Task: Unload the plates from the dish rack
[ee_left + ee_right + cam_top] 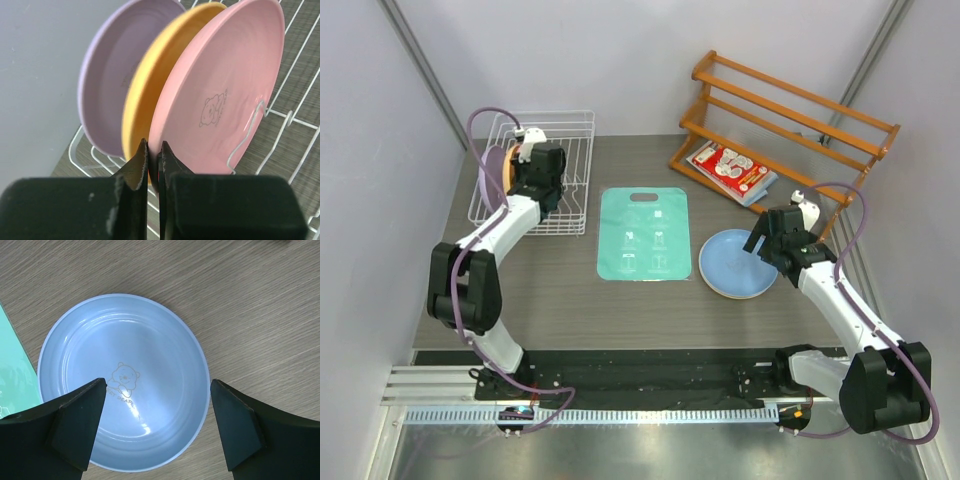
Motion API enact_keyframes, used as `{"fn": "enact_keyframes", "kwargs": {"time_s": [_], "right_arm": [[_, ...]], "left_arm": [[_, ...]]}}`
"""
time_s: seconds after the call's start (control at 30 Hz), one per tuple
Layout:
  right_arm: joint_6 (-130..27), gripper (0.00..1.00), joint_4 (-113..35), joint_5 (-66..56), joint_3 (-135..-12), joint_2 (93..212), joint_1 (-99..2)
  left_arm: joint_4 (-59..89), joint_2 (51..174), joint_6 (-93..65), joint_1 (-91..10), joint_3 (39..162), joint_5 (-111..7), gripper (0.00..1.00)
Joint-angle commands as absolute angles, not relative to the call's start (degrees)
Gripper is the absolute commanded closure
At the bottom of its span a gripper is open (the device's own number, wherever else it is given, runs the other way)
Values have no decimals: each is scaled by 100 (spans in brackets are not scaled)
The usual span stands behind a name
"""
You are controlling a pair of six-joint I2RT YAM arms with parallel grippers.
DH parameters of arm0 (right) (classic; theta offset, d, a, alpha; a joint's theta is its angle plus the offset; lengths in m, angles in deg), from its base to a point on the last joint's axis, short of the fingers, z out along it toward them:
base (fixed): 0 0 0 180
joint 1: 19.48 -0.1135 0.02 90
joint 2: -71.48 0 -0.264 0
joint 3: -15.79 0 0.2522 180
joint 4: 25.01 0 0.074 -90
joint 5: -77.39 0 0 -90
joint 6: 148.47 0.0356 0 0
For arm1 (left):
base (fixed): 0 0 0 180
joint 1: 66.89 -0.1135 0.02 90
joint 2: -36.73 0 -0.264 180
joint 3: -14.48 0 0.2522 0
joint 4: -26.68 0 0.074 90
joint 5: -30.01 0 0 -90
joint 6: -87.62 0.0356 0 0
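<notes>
Left gripper [154, 145] clamped on pink plate [225, 85] rim in dish rack [575, 150], right gripper [158, 383] held wide apart over blue plate [150, 335] on table [250, 285].

The left arm [490, 235] rises from its near-left base, bends at the elbow and stretches toward the far left. The left gripper [153, 145] has its jaws pinched together on the lower rim of the pink plate [225, 75]. The right arm [840, 300] leans from the near right toward the middle. The right gripper [158, 383] points downward, jaws spread wide and holding nothing.
</notes>
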State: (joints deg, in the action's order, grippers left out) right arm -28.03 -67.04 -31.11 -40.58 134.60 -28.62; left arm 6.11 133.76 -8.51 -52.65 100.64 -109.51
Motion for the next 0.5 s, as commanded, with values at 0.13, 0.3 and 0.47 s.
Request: {"fn": "enact_keyframes", "kwargs": {"time_s": [0.13,0.3,0.47], "right_arm": [[-2850,9,-6522,-2957,-4086,13248,-2835],[-2823,9,-6540,-2896,-4051,13108,-2827],[-2858,9,-6601,-2869,-4068,12941,-2835]], "left_arm": [[844,12646,-643,-5230,10339,-11289,100],[914,12533,-379,-5064,10339,-11694,100],[906,12295,-300,-4870,10356,-11835,100]]}}
